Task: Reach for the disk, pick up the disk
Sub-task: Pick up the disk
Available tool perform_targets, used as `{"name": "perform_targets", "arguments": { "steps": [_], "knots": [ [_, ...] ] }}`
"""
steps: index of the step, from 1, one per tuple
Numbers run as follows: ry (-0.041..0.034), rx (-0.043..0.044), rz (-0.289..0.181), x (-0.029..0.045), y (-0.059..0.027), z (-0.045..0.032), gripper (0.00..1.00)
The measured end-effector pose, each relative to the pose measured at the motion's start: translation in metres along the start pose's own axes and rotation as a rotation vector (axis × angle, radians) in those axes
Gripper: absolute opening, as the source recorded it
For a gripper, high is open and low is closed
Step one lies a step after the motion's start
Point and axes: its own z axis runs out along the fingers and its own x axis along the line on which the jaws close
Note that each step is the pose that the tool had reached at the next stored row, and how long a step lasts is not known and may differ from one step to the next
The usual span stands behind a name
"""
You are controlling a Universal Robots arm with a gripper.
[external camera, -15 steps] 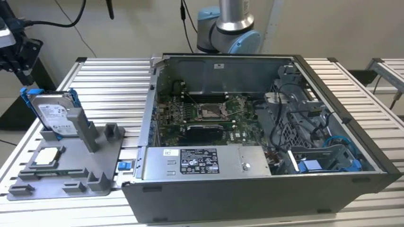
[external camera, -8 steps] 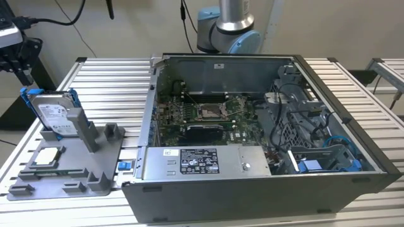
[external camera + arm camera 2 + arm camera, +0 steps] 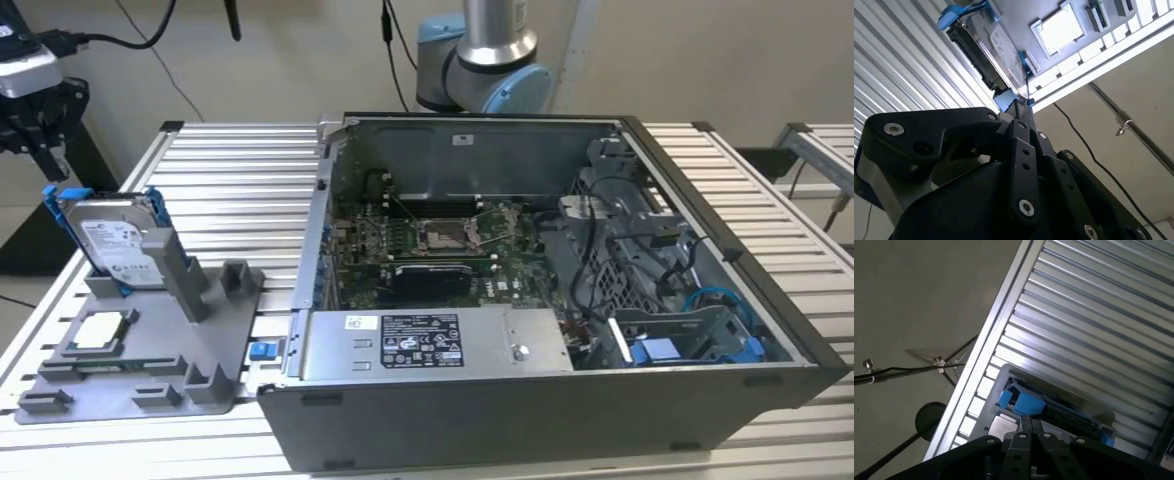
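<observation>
The disk (image 3: 114, 240) is a silver-grey drive with a white label in a bright blue frame. It stands on edge in a slot of the grey fixture (image 3: 160, 380) at the exterior view's left. My gripper (image 3: 56, 165) hangs just above the disk's top edge, apart from it, and holds nothing. In the second wrist view the shut fingertips (image 3: 1020, 106) point at the blue frame corner of the disk (image 3: 996, 42). In the first wrist view the gripper (image 3: 1031, 421) sits right over the disk (image 3: 1021, 402), whose blue clip faces me.
An open computer case (image 3: 747, 300) fills the middle and right of the slatted metal table (image 3: 240, 170), with a blue bracket (image 3: 667, 350) inside. A small square silver chip (image 3: 100, 330) lies on the fixture. The table edge and floor cables (image 3: 929, 365) are close by.
</observation>
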Motion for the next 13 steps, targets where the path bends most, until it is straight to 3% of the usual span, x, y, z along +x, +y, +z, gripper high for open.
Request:
{"name": "perform_targets", "arguments": {
  "steps": [8,13],
  "knots": [
    [0.0003,0.0,-0.006,0.0,0.0,0.0,0.0],
    [0.0022,0.0,-0.062,0.0,0.0,0.0,0.0]
  ]
}}
